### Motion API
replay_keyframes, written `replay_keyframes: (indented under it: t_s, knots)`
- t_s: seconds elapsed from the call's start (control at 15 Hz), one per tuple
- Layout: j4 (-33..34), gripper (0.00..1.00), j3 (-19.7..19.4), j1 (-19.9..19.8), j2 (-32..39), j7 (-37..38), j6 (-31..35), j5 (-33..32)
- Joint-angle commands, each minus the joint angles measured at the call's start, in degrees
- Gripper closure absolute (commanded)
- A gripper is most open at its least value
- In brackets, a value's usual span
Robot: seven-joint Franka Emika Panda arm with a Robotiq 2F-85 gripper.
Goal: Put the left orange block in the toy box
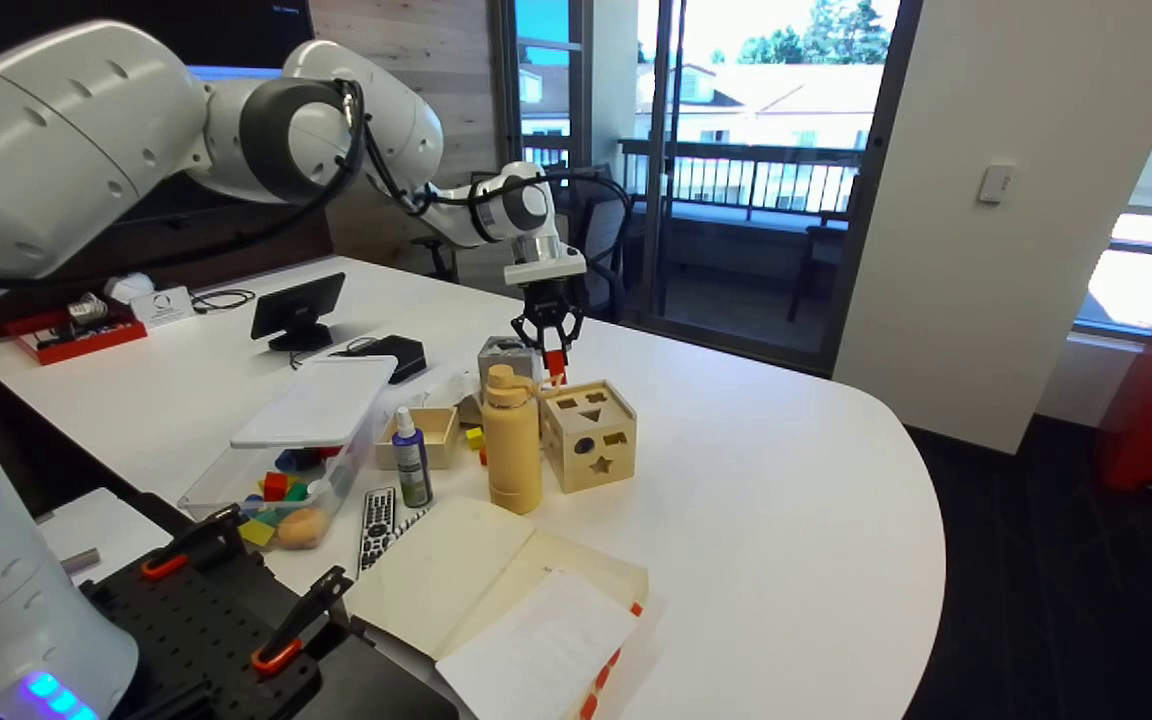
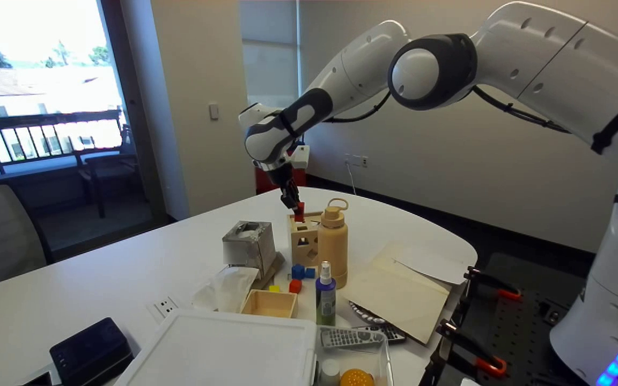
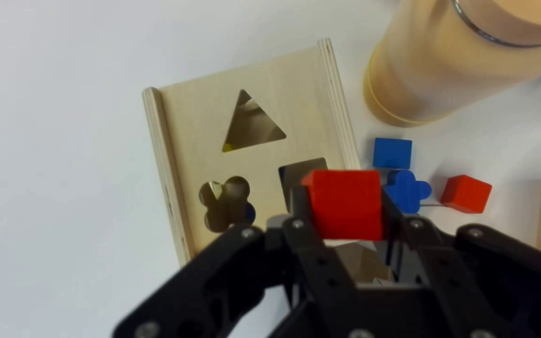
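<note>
Your black gripper (image 3: 345, 206) pinches a red cuboid block (image 3: 345, 204), fingers its width apart. Wrist view, centre-left: tan wooden toy box (image 3: 266, 164).

On the white card (image 1: 163, 306), in an exterior view, a round mark like a letter Q can be made out; the finer print below it is too small to be read. Nor can the print on the spray bottle (image 1: 413, 467), the remote (image 1: 377, 526) and the dark screen (image 1: 236, 28) be deciphered.
</note>
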Motion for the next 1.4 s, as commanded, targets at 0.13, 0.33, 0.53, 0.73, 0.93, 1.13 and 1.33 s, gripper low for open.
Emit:
replay_keyframes:
  t_s: [0.13,0.33,0.53,0.73,0.93,1.13,1.33]
  knots:
    - [8.60,0.92,-0.40,-0.21,5.24,-2.96,-4.65,-0.49]
    - [10.82,0.92,-0.28,-0.46,6.69,-5.88,-5.97,-0.31]
    - [12.49,0.92,-0.43,-0.46,7.87,-8.91,-6.94,-0.40]
    - [14.07,0.92,-0.66,-0.52,8.95,-11.33,-7.91,-0.32]
    - [15.48,0.92,-0.66,-0.73,10.07,-13.41,-8.20,-0.10]
    - [16.60,0.92,-0.77,-0.84,11.05,-15.19,-8.38,0.04]
    - [17.50,0.92,-0.78,-0.71,12.05,-16.21,-8.30,0.15]
